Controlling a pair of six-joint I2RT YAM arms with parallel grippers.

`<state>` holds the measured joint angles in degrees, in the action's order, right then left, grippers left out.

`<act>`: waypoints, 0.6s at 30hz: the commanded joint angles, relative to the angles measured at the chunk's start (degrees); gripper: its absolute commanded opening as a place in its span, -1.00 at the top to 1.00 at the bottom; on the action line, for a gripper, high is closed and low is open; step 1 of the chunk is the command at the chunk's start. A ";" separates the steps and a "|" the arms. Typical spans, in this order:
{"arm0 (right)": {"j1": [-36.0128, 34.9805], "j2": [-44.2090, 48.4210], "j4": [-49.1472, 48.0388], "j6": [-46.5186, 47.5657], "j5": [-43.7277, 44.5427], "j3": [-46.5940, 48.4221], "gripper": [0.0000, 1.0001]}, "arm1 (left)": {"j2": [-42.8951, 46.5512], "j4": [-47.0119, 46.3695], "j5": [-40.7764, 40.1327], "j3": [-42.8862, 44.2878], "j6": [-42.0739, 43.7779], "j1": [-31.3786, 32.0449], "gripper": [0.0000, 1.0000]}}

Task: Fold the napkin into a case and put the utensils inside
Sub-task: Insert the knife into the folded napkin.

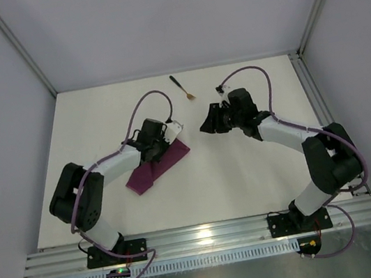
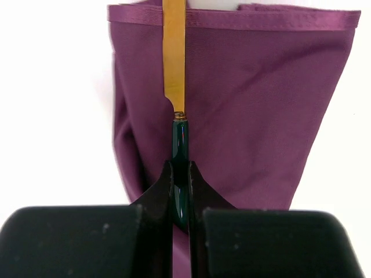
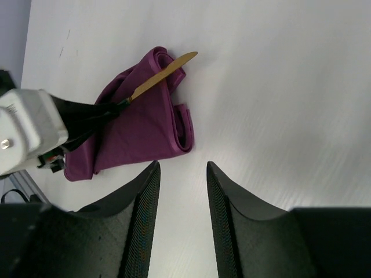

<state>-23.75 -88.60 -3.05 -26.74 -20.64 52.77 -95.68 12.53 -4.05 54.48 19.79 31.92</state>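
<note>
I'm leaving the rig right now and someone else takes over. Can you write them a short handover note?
Left gripper: shut on the knife by its black handle, with the gold blade lying across the folded napkin and its tip past the hem.
Right gripper: open and empty, above the table beside the napkin.
Fork: lying on the table at the far side, apart from both arms.
Done: the napkin is folded and the knife is picked up.
Left: slide the knife into the fold, since it looks to be on top and not inside, then fetch and insert the fork.
</note>
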 commanded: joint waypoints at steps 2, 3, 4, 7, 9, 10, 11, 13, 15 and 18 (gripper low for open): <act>0.90 -6.65 -6.53 -5.77 -5.45 5.40 0.15 | 5.06 -4.19 -3.50 -0.16 0.33 0.25 1.00; 0.90 -7.72 -6.71 -6.21 -5.98 6.72 0.15 | 5.32 -4.10 -3.85 -0.42 0.51 0.25 1.00; 0.90 -8.69 -6.88 -6.39 -6.68 7.25 0.15 | 5.76 -4.10 -3.86 -0.51 0.77 0.25 1.00; 0.90 -11.94 -7.15 -6.92 -7.13 8.92 0.14 | 7.08 -3.92 -4.21 -1.21 2.00 0.25 1.00; 0.90 -13.78 -9.25 -8.23 -8.00 9.19 0.08 | 7.52 -3.40 -5.17 -1.74 2.97 0.25 1.00; 0.81 -14.32 -11.43 -8.76 -8.79 9.19 0.06 | 7.44 -3.13 -5.44 -2.01 3.84 0.25 1.00; 0.81 -14.93 -12.41 -9.37 -9.06 9.28 0.04 | 7.26 -3.13 -5.61 -2.36 4.20 0.25 1.00; 0.90 -16.86 -14.08 -10.78 -9.15 10.24 0.00 | 6.82 -3.22 -5.26 -3.58 4.90 0.25 1.00; 0.90 -18.27 -14.70 -11.75 -8.98 11.73 -0.05 | 6.47 -2.78 -4.48 -3.77 4.56 0.25 1.00; 0.72 -21.35 -15.50 -13.07 -9.85 13.84 -0.06 | 6.21 -2.25 -2.28 -3.77 2.98 0.25 1.00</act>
<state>-22.85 -108.16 -13.96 -37.08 -28.86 62.85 -90.24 11.81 -7.88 50.57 23.03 31.92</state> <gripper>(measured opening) 0.526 0.039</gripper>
